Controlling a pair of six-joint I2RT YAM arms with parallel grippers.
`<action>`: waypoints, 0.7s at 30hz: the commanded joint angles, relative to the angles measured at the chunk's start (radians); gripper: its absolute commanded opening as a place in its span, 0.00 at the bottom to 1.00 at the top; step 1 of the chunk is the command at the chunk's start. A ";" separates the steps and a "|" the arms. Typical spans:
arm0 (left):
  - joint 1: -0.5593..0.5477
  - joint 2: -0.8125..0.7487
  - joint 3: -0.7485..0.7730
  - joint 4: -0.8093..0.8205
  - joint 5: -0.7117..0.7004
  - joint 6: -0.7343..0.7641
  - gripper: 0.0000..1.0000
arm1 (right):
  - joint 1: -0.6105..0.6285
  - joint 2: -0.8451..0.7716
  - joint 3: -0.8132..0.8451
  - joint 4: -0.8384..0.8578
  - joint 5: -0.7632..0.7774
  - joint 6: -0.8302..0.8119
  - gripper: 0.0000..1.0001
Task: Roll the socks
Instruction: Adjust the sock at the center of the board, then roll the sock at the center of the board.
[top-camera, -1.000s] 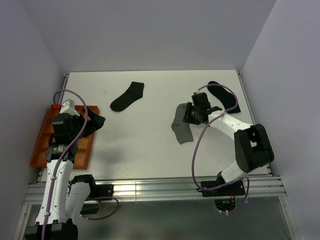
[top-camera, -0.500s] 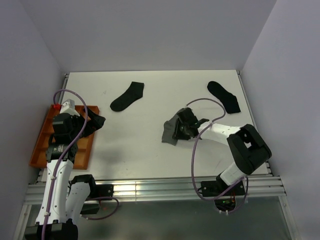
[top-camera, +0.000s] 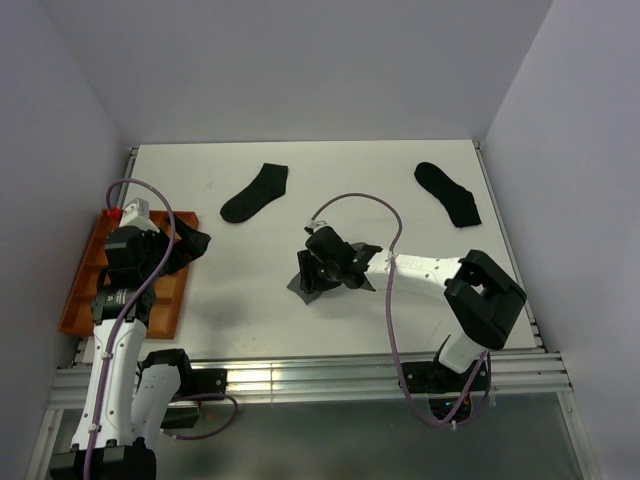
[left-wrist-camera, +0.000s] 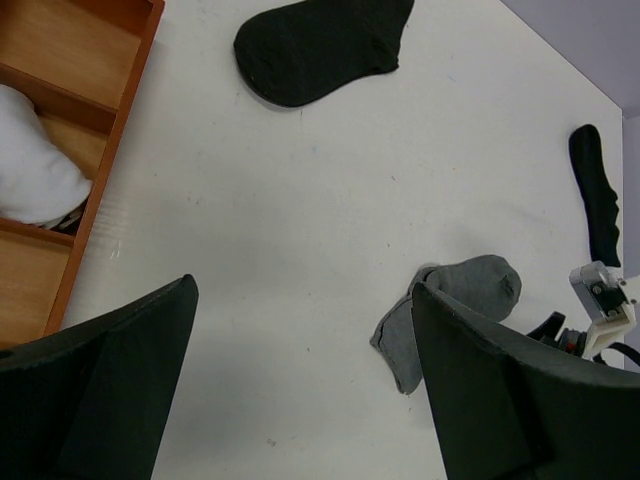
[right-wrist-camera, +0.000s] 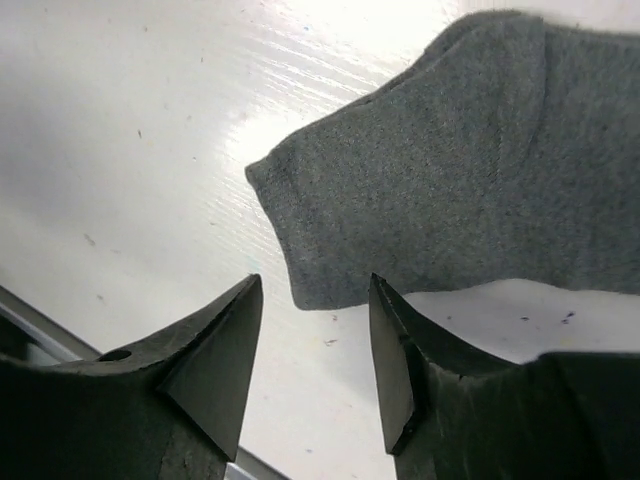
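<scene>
The right gripper (right-wrist-camera: 315, 330) is hovering low at one end of the grey sock (right-wrist-camera: 450, 180), lying unrolled mid-way across the table (top-camera: 250, 300), jaws parted and pinching nothing, probably lining up to start the roll, while the left gripper (left-wrist-camera: 303, 290) is hanging over the tray (top-camera: 75, 300), jaws spread wide.

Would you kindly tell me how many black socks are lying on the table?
2. One black sock lies at the back, left of centre; the other black sock lies at the back right. Others may be hidden.
</scene>
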 joint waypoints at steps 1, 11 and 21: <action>0.004 0.004 -0.003 0.036 0.017 0.022 0.94 | 0.044 -0.050 0.015 -0.012 0.099 -0.183 0.56; 0.011 0.017 -0.001 0.030 0.010 0.019 0.95 | 0.173 0.062 0.076 -0.010 0.222 -0.354 0.59; 0.011 0.032 -0.003 0.032 0.016 0.018 0.94 | 0.218 0.177 0.089 0.001 0.365 -0.383 0.55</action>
